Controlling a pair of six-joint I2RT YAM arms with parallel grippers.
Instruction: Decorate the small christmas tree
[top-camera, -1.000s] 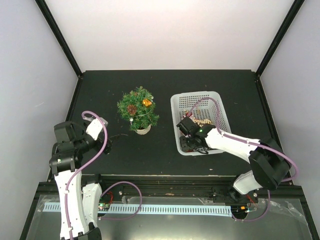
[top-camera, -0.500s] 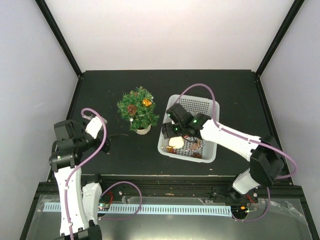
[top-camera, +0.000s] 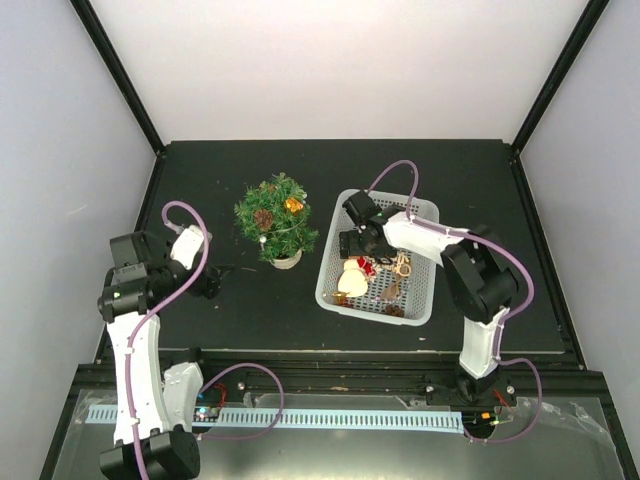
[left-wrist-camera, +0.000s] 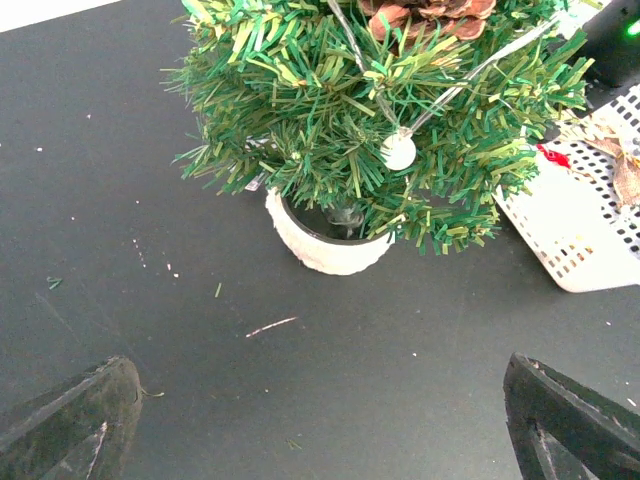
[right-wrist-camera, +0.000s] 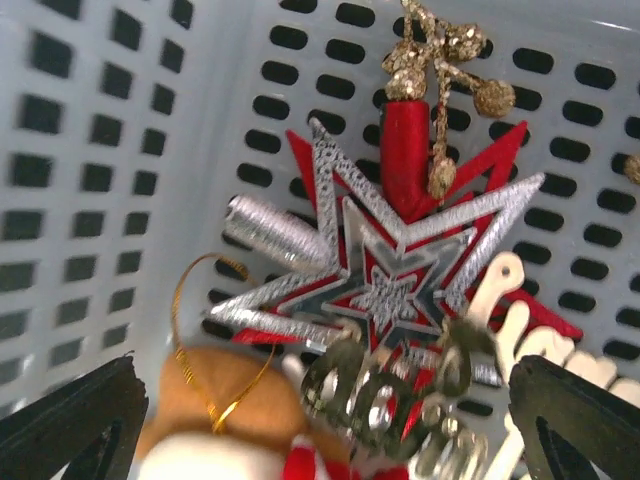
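While the left gripper (left-wrist-camera: 320, 405) waits high over the black table (top-camera: 250, 310), fingers spread wide, the right gripper (right-wrist-camera: 320, 420) has opened up. It holds nothing above a red and silver star (right-wrist-camera: 385, 270) in the white plastic basket (top-camera: 330, 292), which has slid closer. Picking can start. Just beside the basket stands the small christmas tree (top-camera: 277, 222), green and bushy in a round white pot (left-wrist-camera: 325, 250), already wearing a pine cone (top-camera: 263, 217).

Left arm (top-camera: 135, 380) and right arm (top-camera: 422, 235) white-shelled, black-jointed; purple cable (top-camera: 206, 245) loops each; black claw fingers (left-wrist-camera: 75, 415).
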